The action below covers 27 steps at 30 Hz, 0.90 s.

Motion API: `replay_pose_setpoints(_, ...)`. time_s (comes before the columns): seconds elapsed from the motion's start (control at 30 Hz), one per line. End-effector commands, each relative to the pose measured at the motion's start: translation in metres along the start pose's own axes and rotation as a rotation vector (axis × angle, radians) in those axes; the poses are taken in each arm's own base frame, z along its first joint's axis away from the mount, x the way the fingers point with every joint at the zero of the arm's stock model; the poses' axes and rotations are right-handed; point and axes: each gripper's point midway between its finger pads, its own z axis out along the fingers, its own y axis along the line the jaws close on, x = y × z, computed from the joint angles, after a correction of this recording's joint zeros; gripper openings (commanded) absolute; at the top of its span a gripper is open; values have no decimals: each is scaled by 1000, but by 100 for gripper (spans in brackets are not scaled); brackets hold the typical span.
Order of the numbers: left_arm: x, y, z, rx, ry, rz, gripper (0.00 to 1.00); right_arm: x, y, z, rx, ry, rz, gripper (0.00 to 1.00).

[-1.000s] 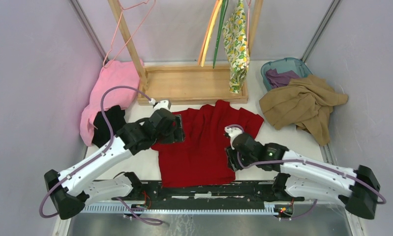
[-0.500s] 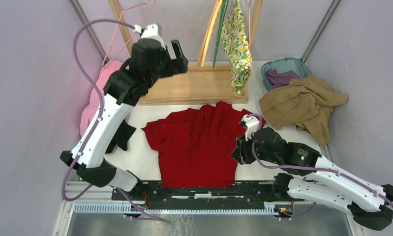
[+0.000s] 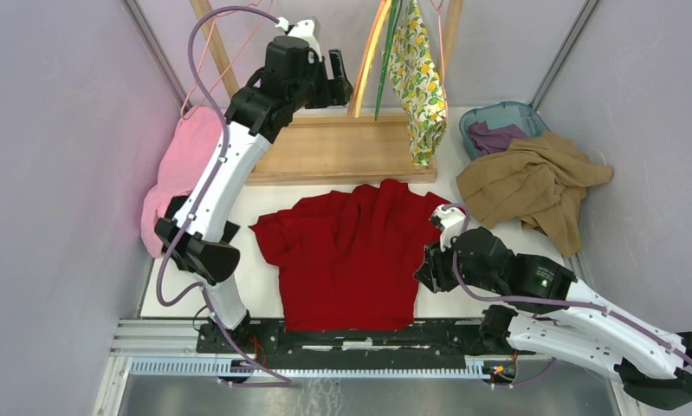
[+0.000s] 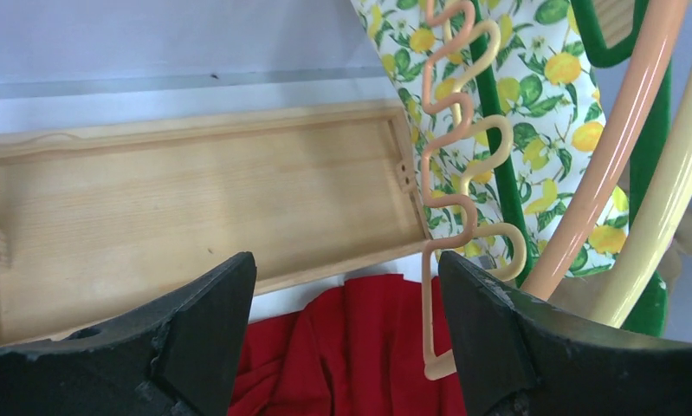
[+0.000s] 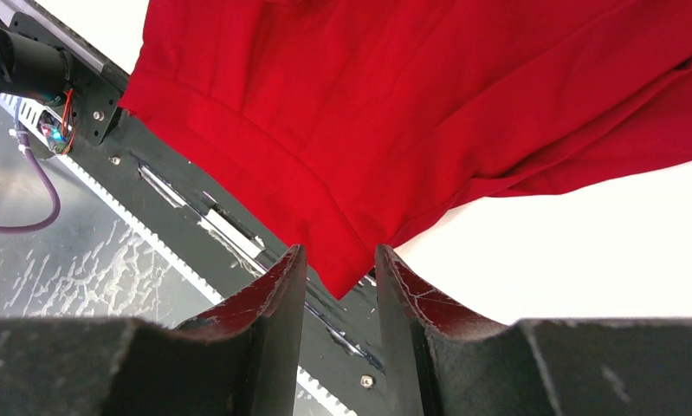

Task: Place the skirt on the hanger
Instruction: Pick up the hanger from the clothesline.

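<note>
The left jaws stand wide apart and empty, high up in front of the wooden rack tray (image 4: 195, 199). Just past one finger hang a green plastic hanger (image 4: 498, 147) and thick orange-yellow hanger rods (image 4: 624, 130). Among them hangs the small cream skirt printed with lemons and green leaves (image 4: 546, 95), near the jaws but not between them and not touched.

The right jaws are partly open, well above a hem corner of the plain red skirt spread on the white worktop (image 5: 585, 251). The corner shows in the gap, but nothing looks pinched.

The thin pink wire hanger (image 3: 197, 82) hangs by the rack's left post, well apart from the lemon skirt.

This looks like the reach for a hanger for the red skirt. What holds the lemon skirt's top is cut off from view. Next, the left jaws would need to close on the near orange hanger.
</note>
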Motion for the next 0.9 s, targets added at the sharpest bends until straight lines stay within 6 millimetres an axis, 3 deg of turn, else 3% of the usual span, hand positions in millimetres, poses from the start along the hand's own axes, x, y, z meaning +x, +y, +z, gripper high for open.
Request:
replay_pose_setpoints(0.0,-37,-29,-13,143,-118,37,84,-15,3,-8,-5,-57,-11,41)
replay_pose_setpoints(0.37,-58,-33,-40,165,-190,23,83,-11,3,-4,-10,-44,-15,41)
replay_pose_setpoints(0.67,-59,-44,-44,226,-199,13,83,-6,1,-2,-10,-39,-13,41)
replay_pose_setpoints(0.87,-55,-44,-28,217,-184,29,83,-5,2,-1,-14,-34,-13,41)
